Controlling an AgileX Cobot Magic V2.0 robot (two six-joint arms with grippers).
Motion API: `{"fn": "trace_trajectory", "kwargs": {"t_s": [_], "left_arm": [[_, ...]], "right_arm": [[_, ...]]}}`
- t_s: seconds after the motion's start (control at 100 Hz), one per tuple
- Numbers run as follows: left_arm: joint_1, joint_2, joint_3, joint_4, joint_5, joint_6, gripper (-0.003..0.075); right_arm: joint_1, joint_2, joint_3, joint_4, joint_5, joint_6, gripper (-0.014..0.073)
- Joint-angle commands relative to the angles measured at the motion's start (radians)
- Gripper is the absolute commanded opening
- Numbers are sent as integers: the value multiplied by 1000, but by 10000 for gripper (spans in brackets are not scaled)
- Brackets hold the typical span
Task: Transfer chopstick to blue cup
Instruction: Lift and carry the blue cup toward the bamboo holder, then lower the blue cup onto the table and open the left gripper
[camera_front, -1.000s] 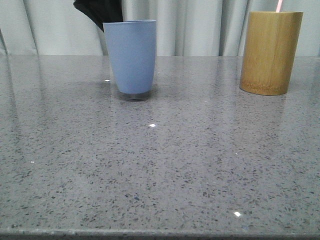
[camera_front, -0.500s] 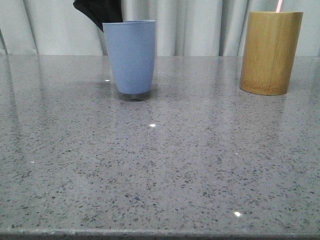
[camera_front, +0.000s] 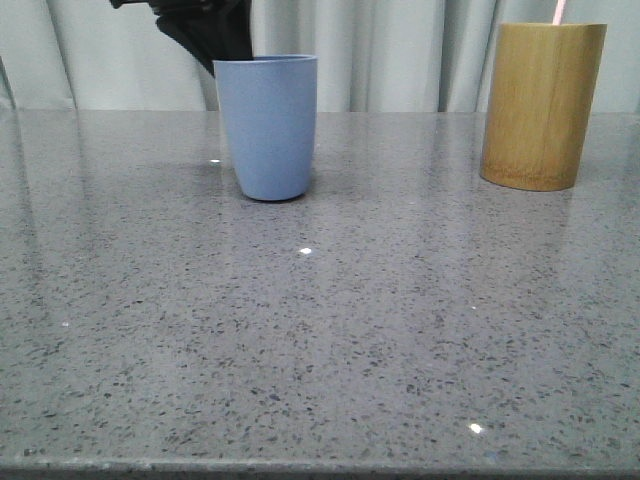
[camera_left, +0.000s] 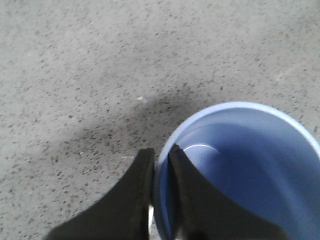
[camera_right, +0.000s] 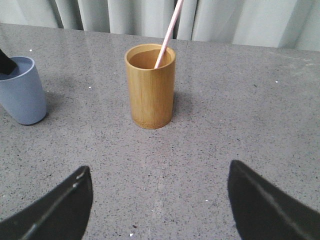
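The chopstick (camera_right: 167, 32) stands in the bamboo holder (camera_right: 150, 86), its lower end inside against the rim and its long axis near vertical, leaning slightly so that the upper end points up and away from the right wrist camera; in the front view a short pink length (camera_front: 559, 11) shows above the holder's rim. The bamboo holder (camera_front: 541, 104) sits upright at the right rear of the speckled grey table (camera_front: 320, 330), well apart from the blue cup (camera_front: 266, 125), which stands upright at the left rear. The left gripper (camera_left: 161, 165) is closed onto the blue cup's (camera_left: 240, 170) rim, one finger (camera_left: 137, 190) outside the wall and the other inside, with the wall pinched between them; in the front view its dark body (camera_front: 205, 30) shows behind the cup's rim. The right gripper (camera_right: 160, 200) is spread wide with nothing between its fingers (camera_right: 60, 205), set back from the holder
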Motion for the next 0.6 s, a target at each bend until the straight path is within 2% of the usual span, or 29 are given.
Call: {"fn": "trace_trajectory", "kwargs": {"t_s": [0.0, 0.51, 0.59], "left_arm": [[-21, -48, -36, -7, -59, 5, -19], [-23, -23, -36, 4, -32, 5, -15], [-23, -23, -36, 4, -27, 5, 25]], "right_arm": [[1, 19, -29, 2, -80, -5, 562], [1, 19, -29, 2, -80, -5, 562], [1, 19, -29, 2, -80, -5, 562]]}}
